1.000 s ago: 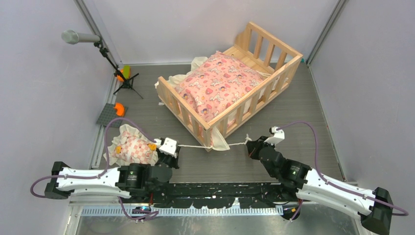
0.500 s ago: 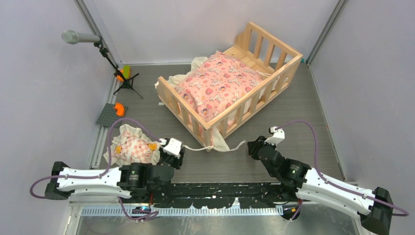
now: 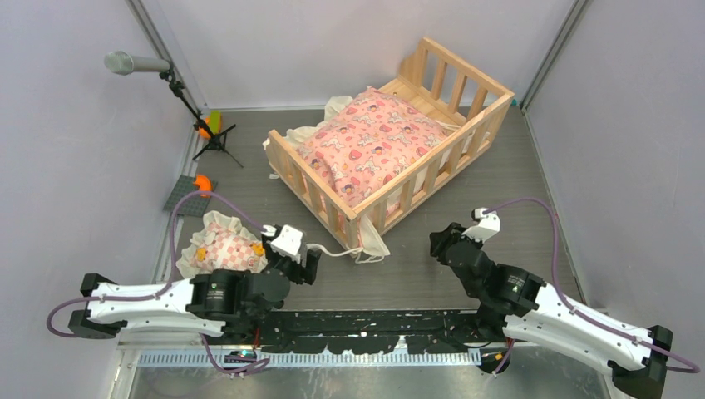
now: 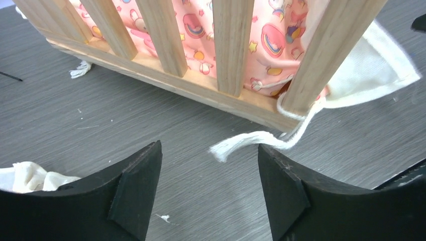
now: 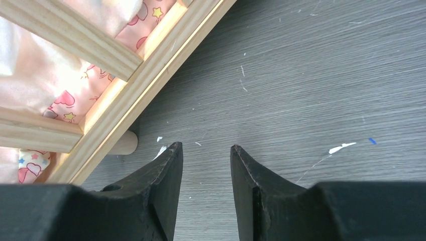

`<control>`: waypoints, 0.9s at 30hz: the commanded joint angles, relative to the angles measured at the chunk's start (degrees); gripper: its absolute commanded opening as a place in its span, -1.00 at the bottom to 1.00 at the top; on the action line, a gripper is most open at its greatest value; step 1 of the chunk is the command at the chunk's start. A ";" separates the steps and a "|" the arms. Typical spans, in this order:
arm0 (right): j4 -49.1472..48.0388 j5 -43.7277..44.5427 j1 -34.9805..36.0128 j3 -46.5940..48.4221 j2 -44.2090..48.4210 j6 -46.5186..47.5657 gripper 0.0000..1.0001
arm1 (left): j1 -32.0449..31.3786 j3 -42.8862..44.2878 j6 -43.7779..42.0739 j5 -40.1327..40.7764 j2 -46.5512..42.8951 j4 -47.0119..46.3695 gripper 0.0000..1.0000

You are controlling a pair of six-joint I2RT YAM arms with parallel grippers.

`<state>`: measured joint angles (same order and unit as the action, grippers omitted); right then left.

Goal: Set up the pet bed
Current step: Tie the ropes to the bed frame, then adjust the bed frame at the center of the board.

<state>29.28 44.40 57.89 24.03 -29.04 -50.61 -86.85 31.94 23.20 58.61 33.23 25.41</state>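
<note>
The pet bed [image 3: 432, 158] is sitting mid-table [image 3: 515, 191], ahead of both arms, its long axis running diagonally from near left to far right. The left gripper [image 4: 208, 150] is hovering part open and empty, facing the near corner post [image 4: 331, 55], where a loose white cord [image 4: 251, 138] is trailing. The right gripper [image 5: 206, 148], likewise parted and holding nothing, is pointing beside the bed's long rail.

Pet bed [image 3: 432, 158] pale wood; cushion [image 3: 370, 141] pink w/ heart print; pillow [image 3: 224, 252] pink check.
</note>
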 commanded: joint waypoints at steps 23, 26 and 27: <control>21.44 5.19 -0.14 18.77 0.65 -3.01 -0.02 | 0.29 34.83 11.09 6.83 14.26 13.01 0.99; 23.19 5.44 -0.14 22.22 0.06 -2.17 -0.02 | 0.42 38.96 10.00 14.82 18.84 9.57 0.99; 23.95 5.84 -0.14 23.37 -0.50 -2.05 -0.01 | 0.63 41.17 9.32 16.59 20.68 9.00 0.99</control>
<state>49.58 48.34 57.87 42.26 -28.16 -53.45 -86.85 66.85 34.41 63.22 49.56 41.69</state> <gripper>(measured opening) 0.490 0.994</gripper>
